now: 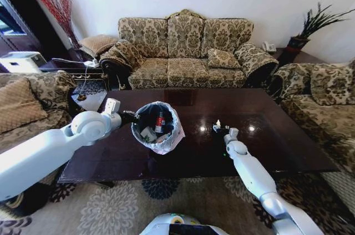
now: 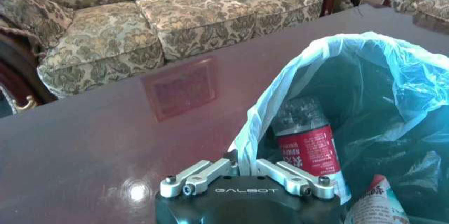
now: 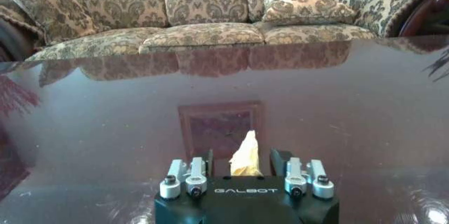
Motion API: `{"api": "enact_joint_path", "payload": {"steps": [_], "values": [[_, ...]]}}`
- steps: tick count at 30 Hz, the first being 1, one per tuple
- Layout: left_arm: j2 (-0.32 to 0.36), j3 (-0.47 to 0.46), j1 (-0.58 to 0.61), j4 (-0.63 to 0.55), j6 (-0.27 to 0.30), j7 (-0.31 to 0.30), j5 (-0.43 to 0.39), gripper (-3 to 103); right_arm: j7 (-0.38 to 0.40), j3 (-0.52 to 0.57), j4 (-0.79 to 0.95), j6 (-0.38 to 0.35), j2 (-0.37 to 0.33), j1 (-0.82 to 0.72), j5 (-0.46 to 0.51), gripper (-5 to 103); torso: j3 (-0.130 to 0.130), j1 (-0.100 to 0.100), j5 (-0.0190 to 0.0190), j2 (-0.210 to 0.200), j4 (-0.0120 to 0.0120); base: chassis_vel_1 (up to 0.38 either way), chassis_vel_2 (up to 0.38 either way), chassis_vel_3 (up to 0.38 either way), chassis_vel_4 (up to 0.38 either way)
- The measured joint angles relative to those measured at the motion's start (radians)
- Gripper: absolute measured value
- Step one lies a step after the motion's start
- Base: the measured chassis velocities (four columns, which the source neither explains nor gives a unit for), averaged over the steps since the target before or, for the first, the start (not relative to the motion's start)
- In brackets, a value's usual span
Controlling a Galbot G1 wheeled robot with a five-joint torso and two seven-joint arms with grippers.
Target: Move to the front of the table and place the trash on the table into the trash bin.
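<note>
Okay, head view: trash bin [image 1: 157, 127] sitting on table [image 1: 277, 135], left of centre, red-label bottle [image 1: 160, 122] and printed wrapper [image 1: 148, 133] inside. Left gripper [image 1: 126, 116] at bin's 9 o'clock rim. Right gripper [image 1: 223, 129] low over table, 3 o'clock from bin, well apart, white paper wad [image 1: 217, 126] at its tip.

Left wrist view: left gripper [image 2: 238, 169] clamped on bag-lined bin rim [image 2: 308, 71]; bottle [image 2: 308, 148] upright-tilted inside, wrapper [image 2: 375, 203] beside it.

Right wrist view: right gripper [image 3: 242, 162] closing on pale paper wad [image 3: 246, 154] between fingers [image 3: 279, 160], just above glossy table [image 3: 337, 103].
</note>
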Motion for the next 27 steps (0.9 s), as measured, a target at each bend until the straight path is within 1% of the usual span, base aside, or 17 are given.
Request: {"api": "enact_joint_path", "payload": {"steps": [2, 3, 5, 6, 7, 10, 11, 13, 15, 16, 18, 20, 22, 23, 25, 26, 27], "values": [[0.000, 0.000, -0.001, 0.001, 0.000, 0.000, 0.000, 0, 0.000, 0.000, 0.002, 0.000, -0.001, -0.001, 0.000, 52, 0.000, 0.000, 0.0001, 0.000, 0.0000, 0.000, 0.000, 0.000, 0.000], [0.000, 0.000, -0.002, 0.002, 0.000, 0.000, 0.000, 0, 0.000, 0.000, 0.009, 0.000, -0.006, -0.009, 0.000, 40, 0.000, 0.000, 0.0003, 0.000, 0.0001, 0.000, 0.000, 0.000, 0.000], [0.001, 0.000, -0.002, 0.002, 0.000, 0.000, 0.000, 0, 0.001, 0.001, 0.011, 0.000, -0.008, -0.012, 0.000, 40, 0.000, 0.000, 0.0002, 0.000, 0.0000, 0.000, 0.000, 0.000, 0.000], [0.001, 0.000, -0.002, 0.001, 0.000, 0.000, 0.000, 0, 0.000, 0.002, 0.015, 0.000, -0.011, -0.016, 0.000, 32, 0.000, 0.000, 0.0002, 0.000, 0.0001, 0.000, 0.000, 0.000, 0.000], [0.001, 0.000, -0.003, 0.001, -0.001, 0.000, 0.000, 0, 0.000, 0.002, 0.018, 0.001, -0.013, -0.019, 0.000, 32, 0.000, 0.000, 0.0001, 0.000, 0.0000, 0.000, 0.000, 0.000, 0.000], [0.002, 0.000, -0.005, 0.000, -0.001, 0.000, 0.000, 0, 0.000, 0.002, 0.021, 0.001, -0.016, -0.023, 0.001, 25, 0.000, 0.000, 0.0002, 0.000, 0.0000, 0.000, 0.000, 0.000, 0.000], [0.004, 0.000, -0.005, -0.001, -0.001, 0.000, 0.000, 0, 0.000, 0.002, 0.022, 0.001, -0.017, -0.023, 0.002, 16, 0.000, 0.000, 0.0002, 0.000, 0.0000, 0.000, 0.000, 0.000, 0.000], [0.005, 0.000, -0.005, -0.002, -0.001, 0.000, 0.000, 0, 0.000, 0.002, 0.023, 0.000, -0.018, -0.024, 0.005, 16, 0.000, 0.000, 0.0002, 0.000, 0.0000, 0.000, 0.000, 0.000, 0.000], [0.006, 0.000, -0.004, -0.004, -0.001, 0.000, -0.001, 0, 0.001, 0.002, 0.025, -0.002, -0.019, -0.024, 0.011, 8, 0.000, 0.000, 0.0002, 0.000, 0.0001, 0.000, 0.000, 0.000, 0.000], [0.006, 0.000, -0.004, -0.004, -0.001, 0.000, -0.001, 0, 0.001, 0.002, 0.025, -0.002, -0.019, -0.024, 0.011, 8, 0.000, 0.000, 0.0002, 0.000, 0.0001, 0.000, 0.000, 0.000, 0.000], [0.006, -0.002, -0.004, -0.006, -0.002, 0.000, -0.002, 0, 0.003, 0.002, 0.035, -0.004, -0.022, -0.026, 0.018, 2, 0.000, 0.000, 0.0003, 0.000, 0.0003, 0.000, 0.000, 0.000, 0.000], [0.006, -0.003, -0.005, -0.006, -0.002, 0.000, -0.003, 0, 0.010, 0.001, 0.046, 0.001, -0.024, -0.029, 0.018, 1, 0.000, 0.000, 0.0004, 0.000, 0.0003, 0.000, 0.000, 0.000, 0.000], [0.006, -0.003, -0.007, -0.004, -0.002, 0.002, -0.004, 0, 0.019, -0.001, 0.143, 0.022, -0.044, -0.056, 0.017, 0, 0.000, 0.000, 0.0005, 0.000, 0.0002, 0.000, 0.000, 0.000, 0.000], [0.006, -0.003, -0.007, -0.004, -0.002, 0.002, -0.004, 0, 0.019, -0.001, 0.143, 0.022, -0.044, -0.056, 0.017, 0, 0.000, 0.000, 0.0005, 0.000, 0.0002, 0.000, 0.000, 0.000, 0.000], [0.006, -0.001, -0.007, 0.000, -0.002, 0.002, -0.004, 0, 0.023, -0.007, 0.317, 0.018, -0.076, -0.090, 0.040, 0, 0.000, 0.000, 0.0002, 0.000, -0.0002, 0.000, 0.000, 0.000, 0.000], [0.006, -0.001, -0.007, 0.000, -0.002, 0.002, -0.004, 0, 0.023, -0.007, 0.317, 0.018, -0.076, -0.090, 0.040, 0, 0.000, 0.000, 0.0002, 0.000, -0.0002, 0.000, 0.000, 0.000, 0.000], [0.008, 0.001, -0.007, -0.001, -0.002, 0.003, -0.005, 0, 0.025, -0.016, 0.421, 0.010, -0.096, -0.101, 0.059, 0, 0.000, 0.000, 0.0003, 0.000, -0.0003, 0.000, 0.000, 0.000, 0.000]]}}
